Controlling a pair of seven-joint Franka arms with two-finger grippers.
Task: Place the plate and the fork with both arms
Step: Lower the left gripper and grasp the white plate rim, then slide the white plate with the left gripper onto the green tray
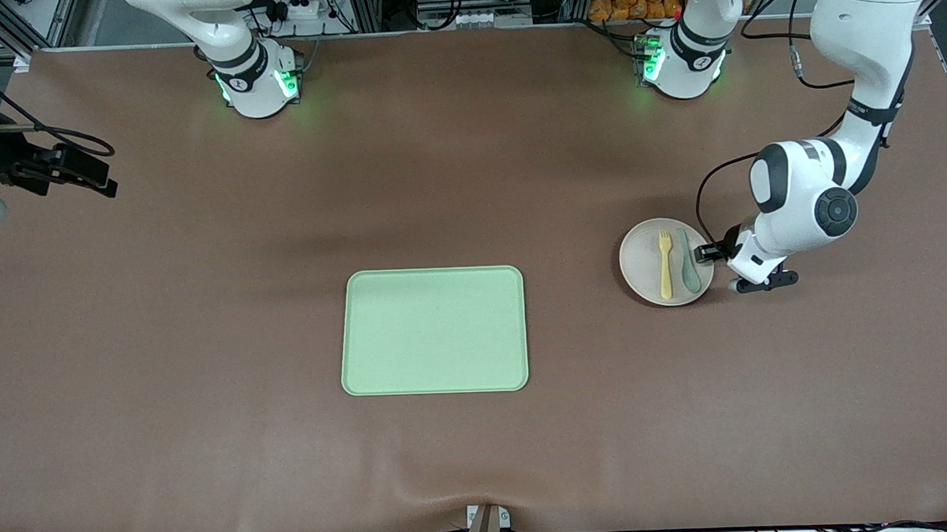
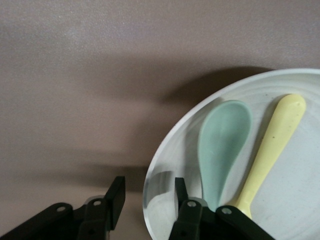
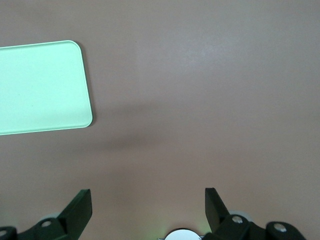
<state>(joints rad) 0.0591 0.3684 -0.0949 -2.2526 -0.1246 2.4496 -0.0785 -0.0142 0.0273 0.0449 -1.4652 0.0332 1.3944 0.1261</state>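
The off-white round plate [image 1: 640,262] lies on the brown table toward the left arm's end. On it, side by side, are the pale-yellow fork [image 1: 666,263] and a grey-green spoon [image 1: 688,262]. My left gripper [image 1: 709,251] is low at the plate's rim, on the spoon's side. In the left wrist view the left gripper [image 2: 148,187] straddles the rim of the plate [image 2: 300,195]. One finger [image 2: 180,187] is over the plate and the other stands outside it. The jaws are open, with gaps on both sides of the rim. The spoon [image 2: 222,145] and fork [image 2: 272,145] lie just past it. My right gripper [image 1: 92,175] waits open and empty above the table's right-arm end.
A rectangular light-green tray [image 1: 434,330] sits mid-table, nearer the front camera than both bases. Its corner [image 3: 40,87] shows in the right wrist view, where the right gripper [image 3: 148,197] hangs over bare brown mat. A cable loops from the left arm down beside the plate.
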